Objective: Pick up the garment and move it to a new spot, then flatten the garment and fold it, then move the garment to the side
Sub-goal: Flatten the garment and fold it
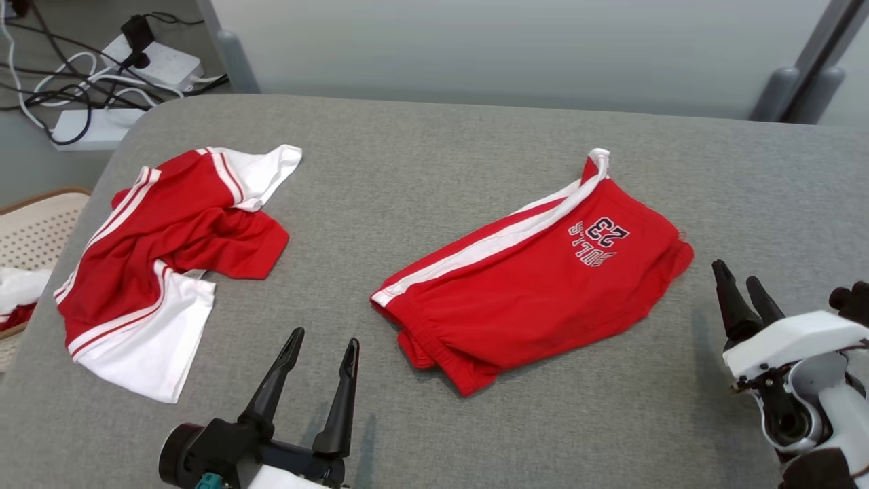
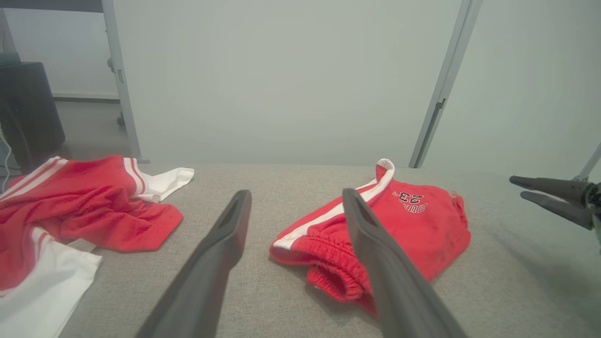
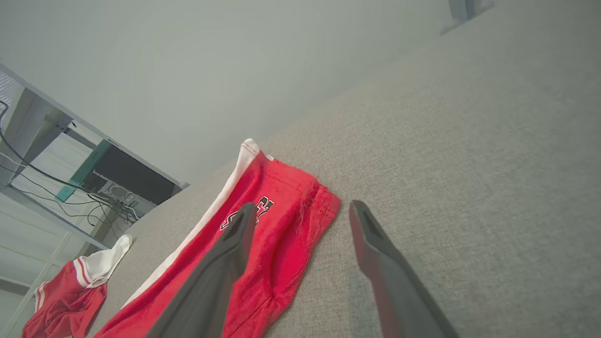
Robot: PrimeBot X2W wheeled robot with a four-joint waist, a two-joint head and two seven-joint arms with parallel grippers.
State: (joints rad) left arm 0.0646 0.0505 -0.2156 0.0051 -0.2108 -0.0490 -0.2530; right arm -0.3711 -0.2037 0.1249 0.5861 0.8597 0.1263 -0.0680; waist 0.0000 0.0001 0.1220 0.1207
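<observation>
While left fingers [image 1: 278,373] and right fingers [image 1: 732,305] gape, red shorts [image 1: 536,292] lie between — untouched.

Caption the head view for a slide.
Open left hand and open right hand flank red shorts with a white side stripe on the grey fabric table; crumpled red-and-white jersey lies left.

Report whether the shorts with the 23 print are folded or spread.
Folded in half, loosely: the shorts lie with one leg over the other, waistband layers stacked, edges rumpled.
</observation>
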